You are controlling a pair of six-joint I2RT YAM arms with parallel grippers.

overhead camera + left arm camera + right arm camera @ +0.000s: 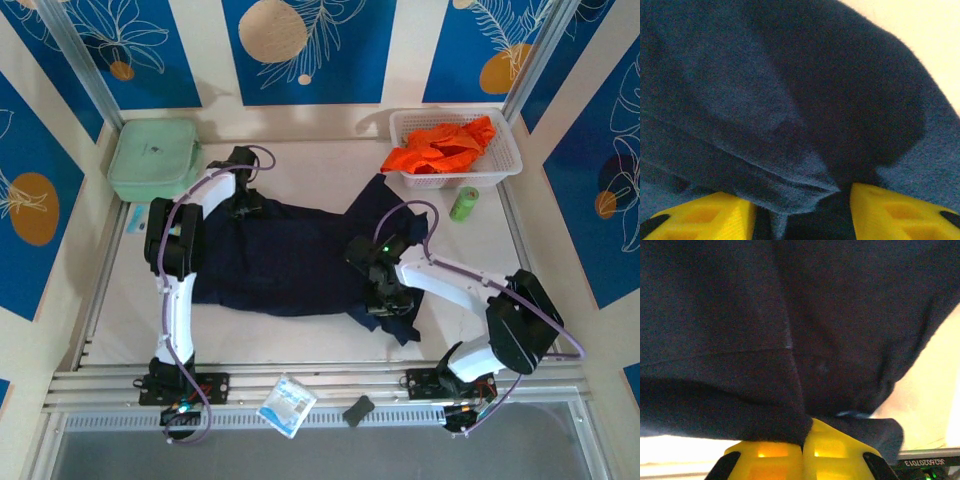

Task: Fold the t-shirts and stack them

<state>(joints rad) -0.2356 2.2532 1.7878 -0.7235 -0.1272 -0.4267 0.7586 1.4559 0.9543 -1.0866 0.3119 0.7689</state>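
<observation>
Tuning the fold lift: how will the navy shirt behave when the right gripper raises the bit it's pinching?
Likely floppy: the navy t-shirt lies wrinkled on the table and bunches in soft folds at the right gripper, so it should sag rather than hold shape. Probably light, since the cloth looks thin at its folded edges. The unheld part may drag across the table.

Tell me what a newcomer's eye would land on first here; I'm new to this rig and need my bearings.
The dark navy t-shirt sprawls across the middle of the table, with the left gripper at its far left edge, jaws apart around a fold, and the right gripper pinched shut on its near right part. At the far right, the bright orange t-shirt lies heaped in a white basket.
</observation>
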